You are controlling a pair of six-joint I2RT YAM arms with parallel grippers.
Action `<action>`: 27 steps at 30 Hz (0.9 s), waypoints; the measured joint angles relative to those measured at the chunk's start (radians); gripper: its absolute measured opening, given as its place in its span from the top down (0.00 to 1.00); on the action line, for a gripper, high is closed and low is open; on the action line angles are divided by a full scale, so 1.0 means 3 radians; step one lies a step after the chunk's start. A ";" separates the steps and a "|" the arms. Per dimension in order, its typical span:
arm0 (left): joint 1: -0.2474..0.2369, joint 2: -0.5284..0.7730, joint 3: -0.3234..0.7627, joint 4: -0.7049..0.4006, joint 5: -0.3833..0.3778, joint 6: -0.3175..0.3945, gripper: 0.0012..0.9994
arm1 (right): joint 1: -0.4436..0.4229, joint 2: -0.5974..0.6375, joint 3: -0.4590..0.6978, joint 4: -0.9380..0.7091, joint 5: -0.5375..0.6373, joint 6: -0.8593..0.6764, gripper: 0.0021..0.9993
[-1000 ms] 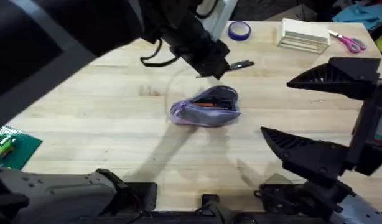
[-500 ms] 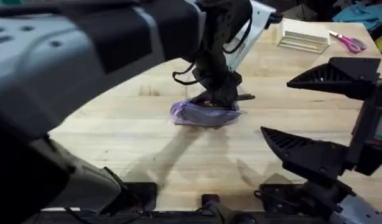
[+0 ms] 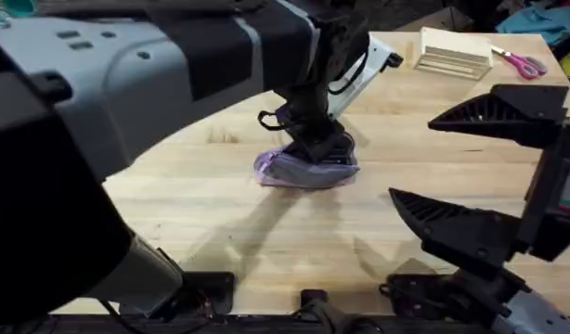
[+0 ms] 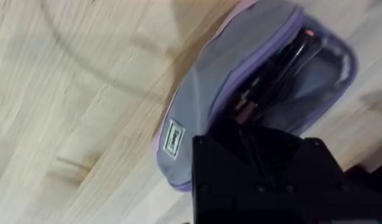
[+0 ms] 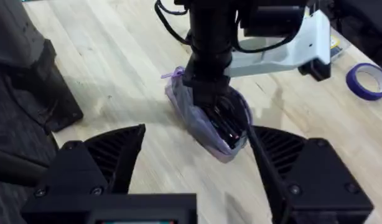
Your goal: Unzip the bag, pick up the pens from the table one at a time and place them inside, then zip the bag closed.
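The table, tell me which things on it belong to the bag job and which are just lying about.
Job: bag, open, pens inside it; left gripper at its opening; table under it.
Lying about: scissors, tape roll, stack of flat boxes.

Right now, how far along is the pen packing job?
Done: the bag is unzipped, with pens already lying inside. In hand: the left gripper is down at the bag's opening. Left: zipping it closed. The right gripper waits open, apart from it.
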 joint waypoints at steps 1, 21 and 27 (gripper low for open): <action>-0.0001 0.0000 0.0000 -0.0042 -0.0041 0.0008 0.96 | 0.0000 0.0000 0.0000 0.0000 0.0000 0.0000 0.00; -0.0001 -0.0001 0.0000 -0.0080 -0.0153 0.0066 0.01 | 0.0000 0.0000 0.0000 -0.0001 0.0000 0.0000 0.00; 0.0011 -0.0163 0.0000 -0.0156 -0.0151 0.0076 0.01 | 0.0000 0.0000 0.0000 0.0000 0.0000 0.0000 0.00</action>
